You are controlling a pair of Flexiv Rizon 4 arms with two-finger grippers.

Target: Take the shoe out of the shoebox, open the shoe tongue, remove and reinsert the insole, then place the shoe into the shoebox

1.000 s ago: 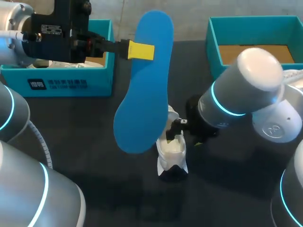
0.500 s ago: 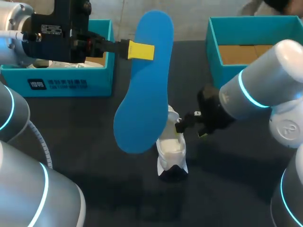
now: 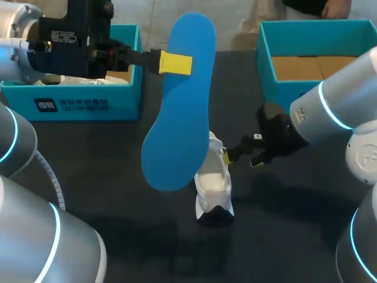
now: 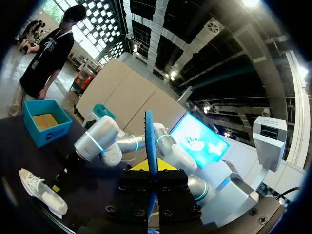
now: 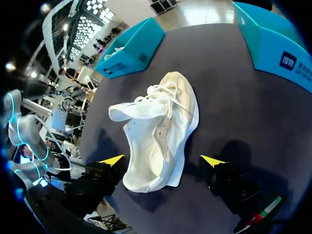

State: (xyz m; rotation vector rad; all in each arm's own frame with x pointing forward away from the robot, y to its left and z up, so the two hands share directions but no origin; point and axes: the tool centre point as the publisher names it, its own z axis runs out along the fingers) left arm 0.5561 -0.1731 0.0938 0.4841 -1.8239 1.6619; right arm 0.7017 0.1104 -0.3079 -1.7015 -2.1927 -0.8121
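Head view has the left gripper (image 3: 175,63) pinching the blue insole (image 3: 177,100) by one long edge, near one end. The insole hangs in the air with most of its length reaching from the grip toward the shoe (image 3: 213,188). Left wrist view agrees: the insole (image 4: 149,141) stands edge-on, clamped between the fingers of the left gripper (image 4: 151,168).

The right gripper (image 5: 162,161) is spread wide. The heel of the white shoe (image 5: 161,122) lies below and to one side of its fingers with neither tip touching, the toe points away from it, and the tongue is folded out to one side. Seen from the head view, the shoe sits on the table (image 3: 106,177) just beside the right gripper (image 3: 240,159), under the insole's free end.

The main risk, as I judge it, is that the shoe is loose. If the insole is pushed in while nothing grips the shoe, the shoe may slide or tip rather than take it. A narrow pinch far from the leading end also lets the insole bend, swing, twist out of the fingers or jam on the collar. The tongue could flop back over the opening and block entry.
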